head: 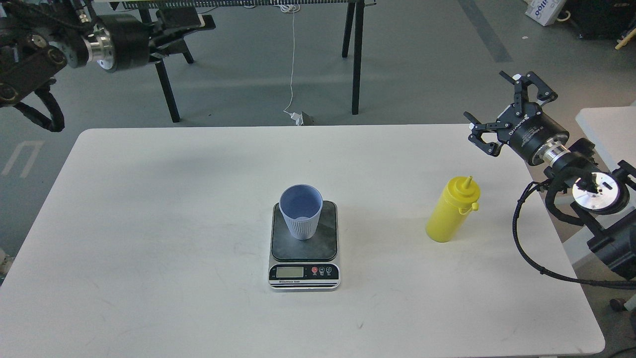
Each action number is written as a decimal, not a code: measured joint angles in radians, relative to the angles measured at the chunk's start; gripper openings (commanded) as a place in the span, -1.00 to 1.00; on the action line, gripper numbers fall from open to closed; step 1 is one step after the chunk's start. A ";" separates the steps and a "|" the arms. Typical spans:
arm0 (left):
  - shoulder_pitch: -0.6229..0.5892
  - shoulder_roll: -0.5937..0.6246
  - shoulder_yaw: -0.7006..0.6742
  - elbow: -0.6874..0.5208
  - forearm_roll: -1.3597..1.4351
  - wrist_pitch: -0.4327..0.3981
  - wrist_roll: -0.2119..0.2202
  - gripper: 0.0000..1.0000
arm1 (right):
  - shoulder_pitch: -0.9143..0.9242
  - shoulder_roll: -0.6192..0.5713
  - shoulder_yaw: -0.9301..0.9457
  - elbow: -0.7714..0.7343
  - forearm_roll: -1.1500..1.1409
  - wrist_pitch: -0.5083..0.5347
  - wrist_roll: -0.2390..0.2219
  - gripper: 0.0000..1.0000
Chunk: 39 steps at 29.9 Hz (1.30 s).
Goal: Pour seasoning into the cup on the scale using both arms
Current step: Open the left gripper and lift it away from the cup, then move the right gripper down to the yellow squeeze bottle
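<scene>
The light blue-grey ribbed cup point(300, 213) stands upright on the dark plate of the scale point(325, 241), which sits at mid-table with its display facing me. The yellow seasoning bottle point(451, 211) stands upright on the table to the right, nozzle up, its small cap hanging at the side. My right gripper point(489, 102) is open and empty, above and behind the bottle, clear of it. My left gripper point(186, 27) is raised at the top left, far from the cup; it is seen mostly against the grey floor, but its fingers cannot be told apart.
The white table point(149, 248) bears only the scale and the bottle. A second white surface point(608, 134) lies at the right edge. Black trestle legs point(355, 59) and a hanging white cable point(292, 59) stand beyond the far edge.
</scene>
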 measured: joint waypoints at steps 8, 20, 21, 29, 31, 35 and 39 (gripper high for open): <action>0.204 0.108 -0.205 -0.001 -0.221 0.000 0.000 1.00 | 0.006 0.027 0.022 -0.015 -0.001 0.000 0.007 0.98; 0.271 0.106 -0.237 -0.001 -0.222 0.000 0.000 1.00 | 0.011 -0.117 0.229 0.022 0.317 0.000 -0.050 0.98; 0.274 0.103 -0.237 -0.001 -0.222 0.000 0.000 1.00 | -0.018 -0.134 0.232 0.035 0.398 0.000 -0.056 0.98; 0.283 0.104 -0.236 0.000 -0.220 0.000 0.000 1.00 | -0.279 -0.217 0.261 0.188 0.793 0.000 -0.063 0.98; 0.293 0.106 -0.236 0.000 -0.222 0.000 0.000 1.00 | -0.350 -0.218 0.275 0.230 0.810 0.000 -0.063 0.98; 0.300 0.109 -0.238 0.000 -0.224 0.000 0.000 1.00 | -0.452 -0.223 0.328 0.313 0.815 0.000 -0.062 0.98; 0.304 0.103 -0.239 0.000 -0.225 0.000 0.000 1.00 | -0.521 -0.230 0.377 0.378 0.815 0.000 -0.057 0.98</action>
